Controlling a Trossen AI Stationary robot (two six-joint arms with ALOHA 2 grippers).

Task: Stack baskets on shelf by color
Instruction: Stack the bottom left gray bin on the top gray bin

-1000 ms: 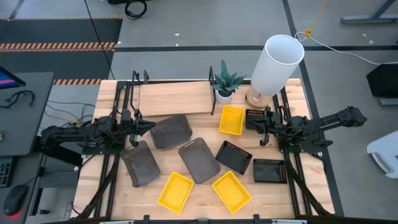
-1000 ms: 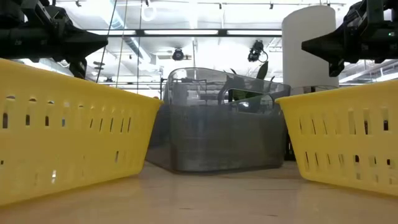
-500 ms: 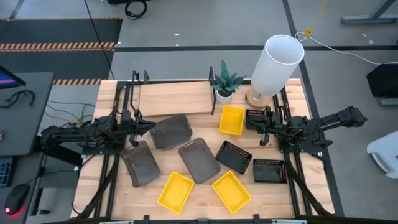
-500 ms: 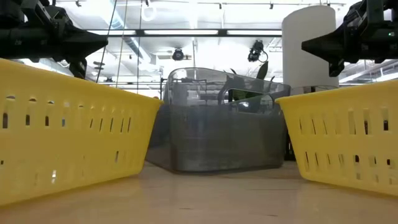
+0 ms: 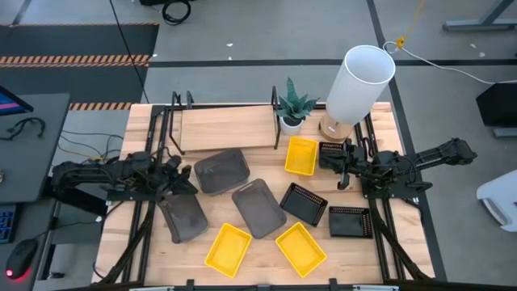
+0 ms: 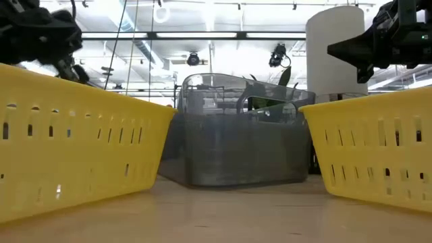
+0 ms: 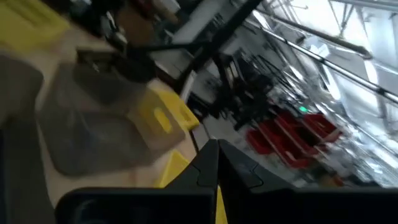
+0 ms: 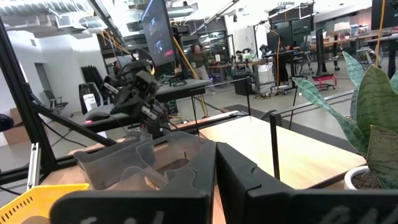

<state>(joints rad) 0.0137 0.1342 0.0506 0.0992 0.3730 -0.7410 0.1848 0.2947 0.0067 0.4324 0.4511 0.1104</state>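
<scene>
Wooden table (image 5: 145,267) holds the shelf (image 5: 226,128) at twelve o'clock, bare of baskets. Three grey baskets (image 5: 257,208) lie centre to nine o'clock, two yellow baskets (image 5: 228,247) at six, a third yellow basket (image 5: 300,155) by the shelf's right end, and black baskets (image 5: 304,204) toward three to four o'clock. Left gripper (image 5: 184,183), fingers closed and empty, hovers between two grey baskets at nine o'clock. Right gripper (image 5: 341,168), closed and empty, hovers at three o'clock near the plant (image 5: 294,104) and lamp (image 5: 356,84).
</scene>
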